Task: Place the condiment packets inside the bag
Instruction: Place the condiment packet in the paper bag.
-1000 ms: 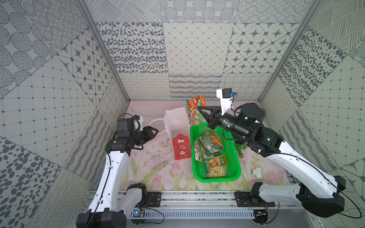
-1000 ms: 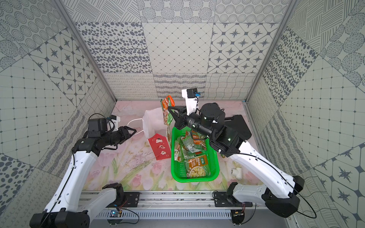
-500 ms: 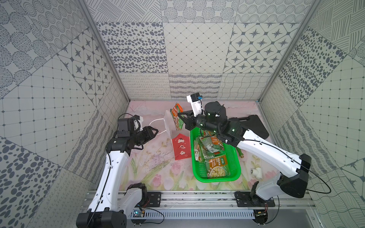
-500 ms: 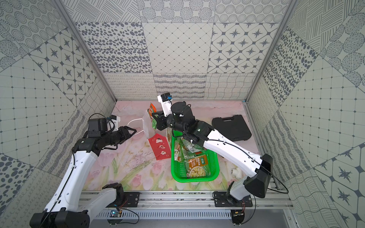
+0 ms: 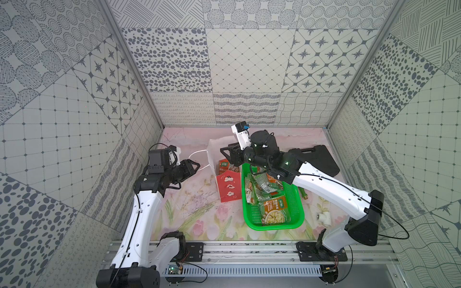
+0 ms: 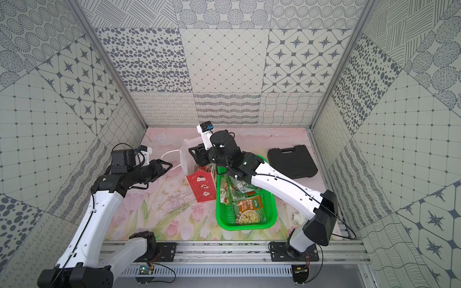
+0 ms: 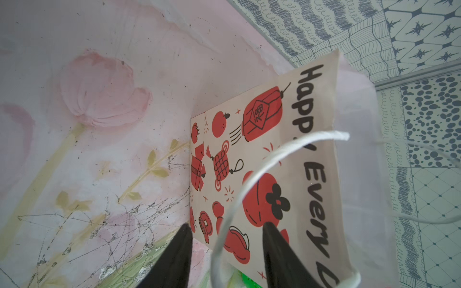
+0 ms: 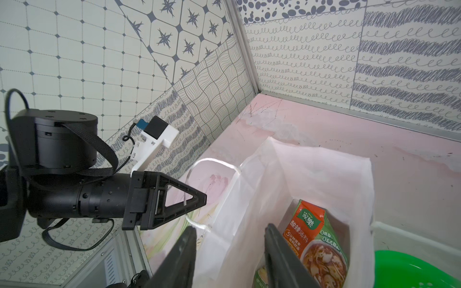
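The bag (image 5: 228,187) stands left of the green basket, white above and red below, with its mouth open. My left gripper (image 7: 227,225) is open, and the bag's white cord handle (image 7: 249,179) runs loosely between its fingers. My right gripper (image 8: 230,227) hangs open over the bag's mouth. A green and orange condiment packet (image 8: 314,239) lies loose inside the bag, also visible in a top view (image 5: 224,166). Several more packets (image 5: 259,184), one large (image 5: 274,212), lie in the basket.
The green mesh basket (image 5: 274,225) touches the bag's right side, under my right forearm. A black case (image 5: 316,159) lies at the back right. A white pipe fitting (image 5: 324,218) and a small green piece (image 5: 303,194) sit right of the basket. Patterned walls close in all round.
My right arm swung left from above the basket to the bag's mouth with a packet, then its jaws opened and the packet dropped into the bag. The left arm stayed put.
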Robot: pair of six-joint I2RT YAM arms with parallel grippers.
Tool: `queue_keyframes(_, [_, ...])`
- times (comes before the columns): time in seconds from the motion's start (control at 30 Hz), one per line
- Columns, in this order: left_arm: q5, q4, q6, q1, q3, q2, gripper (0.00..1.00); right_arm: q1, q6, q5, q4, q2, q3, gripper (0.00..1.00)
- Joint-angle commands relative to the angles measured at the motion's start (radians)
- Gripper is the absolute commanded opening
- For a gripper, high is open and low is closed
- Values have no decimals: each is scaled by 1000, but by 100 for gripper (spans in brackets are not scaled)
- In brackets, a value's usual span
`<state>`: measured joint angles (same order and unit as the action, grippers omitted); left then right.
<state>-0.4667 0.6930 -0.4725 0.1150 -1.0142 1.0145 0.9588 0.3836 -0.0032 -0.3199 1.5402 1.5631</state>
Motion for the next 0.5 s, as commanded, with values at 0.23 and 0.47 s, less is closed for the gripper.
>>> queue_keyframes(0.23, [-24,-2,4,4,-2,-4,49,4,-15,49,16,-270,-136,60])
queue_keyframes(0.47, [-24,-3,1,5,-3,-2,50,1,28,175,-29,-459,-355,63])
